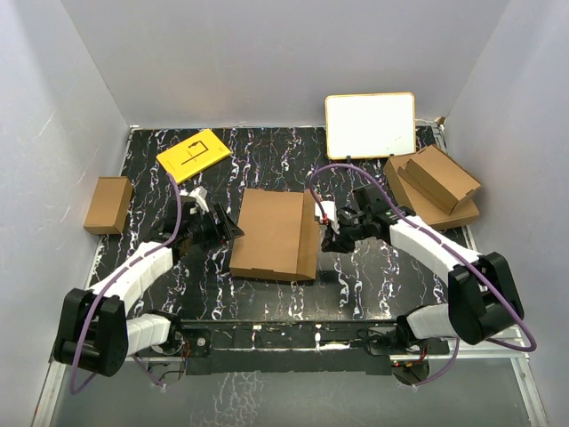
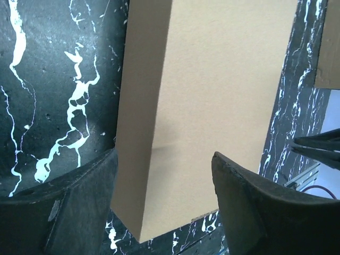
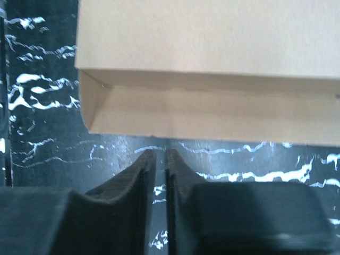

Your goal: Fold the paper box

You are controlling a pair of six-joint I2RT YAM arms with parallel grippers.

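Note:
The paper box (image 1: 276,233) lies flat, its right side still open, in the middle of the black marbled table, a shallow brown cardboard mailer. My left gripper (image 1: 233,229) is at its left edge, open; in the left wrist view the box's near corner (image 2: 212,106) sits between the spread fingers (image 2: 85,207), and the gripper (image 2: 164,199) holds nothing. My right gripper (image 1: 331,237) is just off the box's right side. In the right wrist view its jaws (image 3: 159,155) stand a thin slit apart with only table between them, tips just short of the box's open side.
A small brown box (image 1: 108,205) stands at the left table edge. A yellow card (image 1: 193,154) lies at the back left. A whiteboard (image 1: 370,124) leans against the back wall. Other cardboard mailers (image 1: 433,187) are stacked at the right.

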